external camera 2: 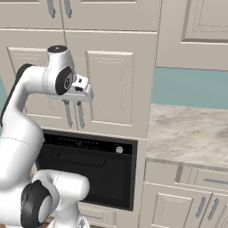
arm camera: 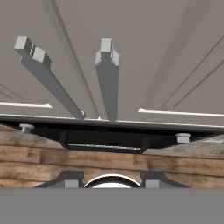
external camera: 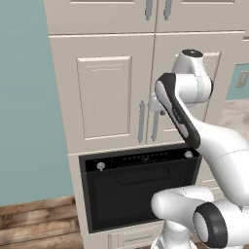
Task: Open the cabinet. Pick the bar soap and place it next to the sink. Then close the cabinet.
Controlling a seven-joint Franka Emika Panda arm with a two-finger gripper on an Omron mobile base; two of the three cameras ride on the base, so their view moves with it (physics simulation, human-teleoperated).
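The gripper (external camera 2: 83, 91) hovers at the grey bar handles (arm camera: 107, 78) of the large cream two-door cabinet (external camera: 104, 95), doors shut, fingers (arm camera: 72, 180) seemingly half apart. Risk: closing between both handles, catching neither.

We face a simulated kitchen with a teal wall (external camera: 29, 97) and a wood plank floor (external camera: 34, 223). A black built-in oven (external camera: 138, 189) sits low among cream units. To the right, a marbled stone counter (external camera 2: 187, 133) runs over cream drawers (external camera 2: 196, 178), beneath an upper wall cabinet (external camera 2: 196, 31).
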